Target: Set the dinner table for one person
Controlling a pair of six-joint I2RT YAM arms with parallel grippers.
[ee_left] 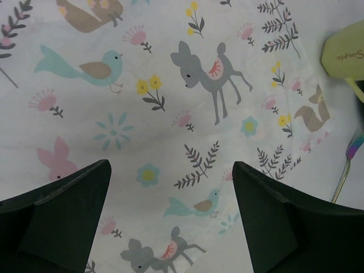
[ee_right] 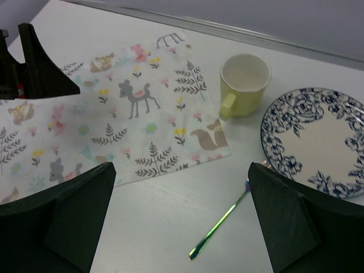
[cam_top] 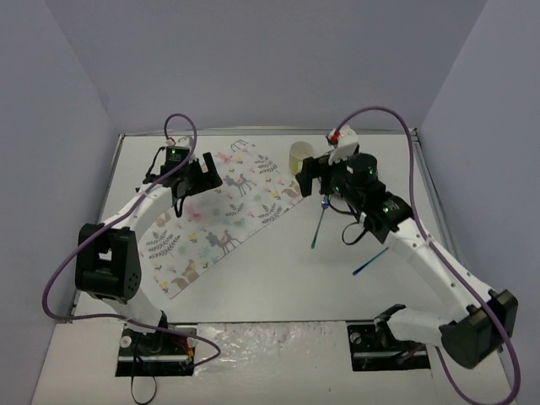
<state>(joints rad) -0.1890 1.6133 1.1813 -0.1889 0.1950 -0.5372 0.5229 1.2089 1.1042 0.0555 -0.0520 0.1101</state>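
While left tool [ee_left: 170, 170] hovers jaws apart over skewed placemat [ee_left: 170, 108], likely to square it, right tool [ee_right: 182, 170], also spread, faces yellow mug [ee_right: 250, 102] and plate [ee_right: 270, 133] waiting off the mat.

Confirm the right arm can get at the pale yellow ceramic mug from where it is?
Probably yes. The right gripper hangs open near the pale yellow ceramic mug. The mug stands upright between the floral cloth placemat and the blue-patterned white plate, with nothing over it or in the way.

Plain grey-lavender walls [cam_top: 253, 59] — three sides, soft even light
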